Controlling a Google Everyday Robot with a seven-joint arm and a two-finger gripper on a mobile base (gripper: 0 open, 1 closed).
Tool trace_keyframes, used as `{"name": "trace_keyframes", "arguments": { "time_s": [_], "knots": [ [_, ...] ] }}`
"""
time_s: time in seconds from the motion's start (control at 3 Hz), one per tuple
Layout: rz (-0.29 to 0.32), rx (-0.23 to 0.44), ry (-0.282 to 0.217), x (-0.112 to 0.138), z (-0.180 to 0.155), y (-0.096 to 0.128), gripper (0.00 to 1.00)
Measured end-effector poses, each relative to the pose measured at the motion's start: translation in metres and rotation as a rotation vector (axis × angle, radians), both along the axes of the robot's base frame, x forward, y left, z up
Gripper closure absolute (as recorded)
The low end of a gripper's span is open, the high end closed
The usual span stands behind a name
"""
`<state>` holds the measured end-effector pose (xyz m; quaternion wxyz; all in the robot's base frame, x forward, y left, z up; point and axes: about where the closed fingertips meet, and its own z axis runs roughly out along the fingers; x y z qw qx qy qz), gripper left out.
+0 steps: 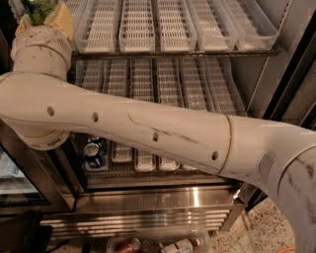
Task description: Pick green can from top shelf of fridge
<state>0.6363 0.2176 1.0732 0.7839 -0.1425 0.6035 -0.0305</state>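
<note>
My gripper point(42, 16) is at the top left edge of the camera view, at the end of my cream arm point(148, 131), which crosses the whole picture. Its yellowish fingers point(62, 21) stand on both sides of the green can point(37, 8), of which only the shiny green lower part shows. The can is still at the left end of the top shelf point(173, 52), a wire rack with long clear slotted lane trays point(138, 24). The fridge point(163, 197) shows its steel base below.
A second shelf of lane trays point(168, 81) lies below the top one. Dark blue cans with silver lids point(93, 150) stand on the low shelf at the left. The black door frame point(296, 84) is at the right. Bottles and a can point(173, 245) lie in a plastic bin on the floor.
</note>
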Motion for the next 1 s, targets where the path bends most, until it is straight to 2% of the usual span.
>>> {"name": "trace_keyframes", "arguments": {
  "time_s": [0.33,1.0],
  "knots": [
    [0.0,0.0,0.0,0.0,0.0,0.0,1.0],
    [0.001,0.001,0.002,-0.0004,0.0027,-0.0003,1.0]
  ]
}}
